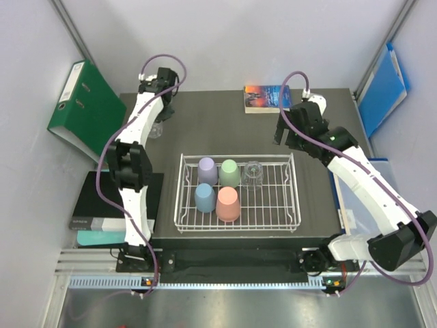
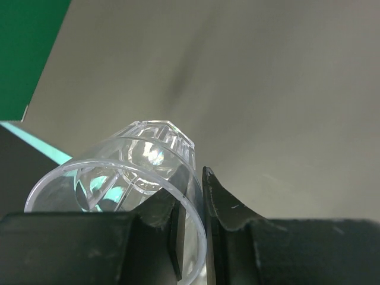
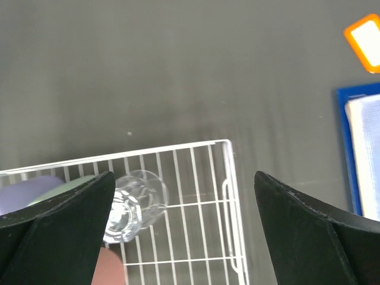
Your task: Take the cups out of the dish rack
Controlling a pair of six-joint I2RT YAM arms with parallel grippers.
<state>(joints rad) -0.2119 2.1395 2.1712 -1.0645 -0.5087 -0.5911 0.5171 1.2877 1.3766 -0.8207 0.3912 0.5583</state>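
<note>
Left arm (image 1: 141, 116), right arm (image 1: 362, 174): white link shells, black joint housings; purple cable (image 1: 100, 176) looped along each; gripper fingers (image 3: 53, 219) matte black, wedge-shaped.

The tabletop (image 1: 205, 130) is a dark grey, matte rectangle. On it, in the near half and about midway between left and right, sits 1 white wire dish rack (image 1: 273, 156), its long sides parallel to the near edge. At the far edge, right of centre, 1 book (image 1: 268, 98) with a blue and orange cover lies flat. Near the far-left corner is 1 clear glass cup (image 1: 156, 130); whether it touches the tabletop cannot be told.
</note>
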